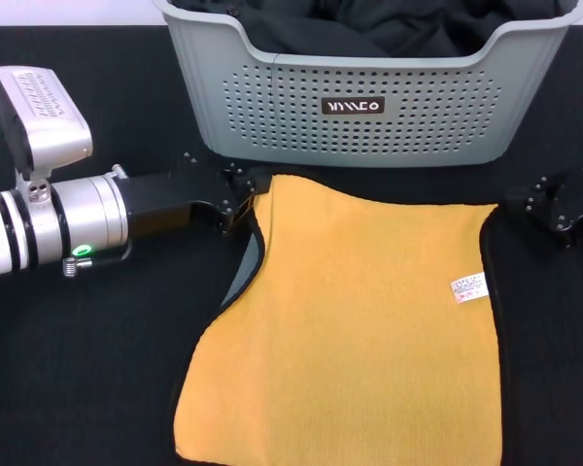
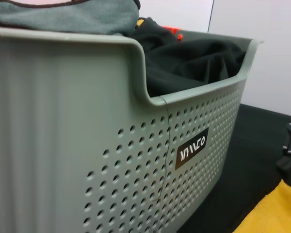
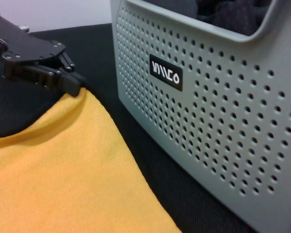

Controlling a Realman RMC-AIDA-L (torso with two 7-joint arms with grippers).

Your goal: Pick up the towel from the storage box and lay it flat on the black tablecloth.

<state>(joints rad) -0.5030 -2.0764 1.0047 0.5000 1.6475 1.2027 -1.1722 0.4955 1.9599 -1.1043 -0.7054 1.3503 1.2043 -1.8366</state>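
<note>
The towel lies yellow face up on the black tablecloth, just before the storage box. The left gripper pinches its far left corner; the right gripper sits by the opposite corner, seemingly closed.
</note>
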